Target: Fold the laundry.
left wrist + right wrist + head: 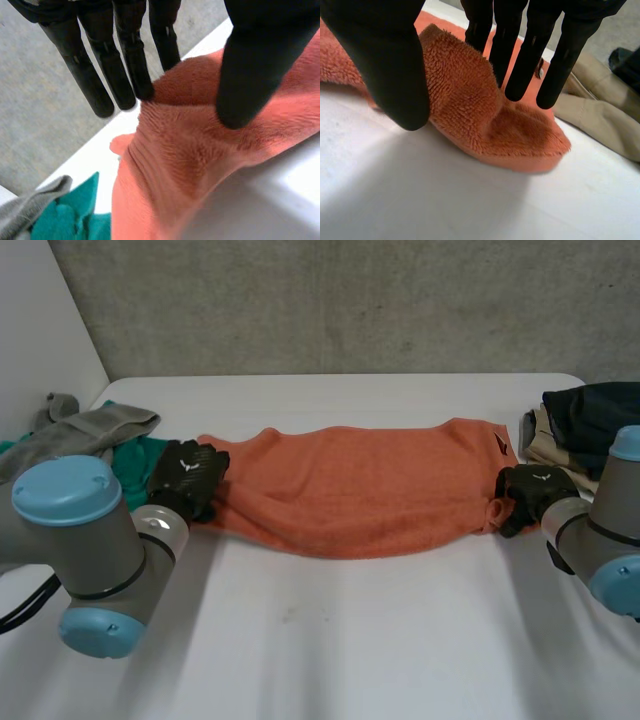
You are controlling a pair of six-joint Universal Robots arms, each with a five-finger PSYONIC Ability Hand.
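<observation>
we saw the left robot hand point(187, 475) pinching the left end of the orange towel point(360, 490), which lay stretched across the table point(350, 640); at its right end the right robot hand point(535, 490) pinched a fold between thumb and fingers.

An orange towel point(360, 495) of fuzzy, looped terry cloth on a smooth, matt white counter point(350, 640); rough grey concrete wall point(350, 300) behind.

Tbl point(330, 640): orange towel point(360, 490) ctr, grey cloth point(95, 430) (teal cloth point(140, 475) under) L, clothes point(590, 415) R.
</observation>
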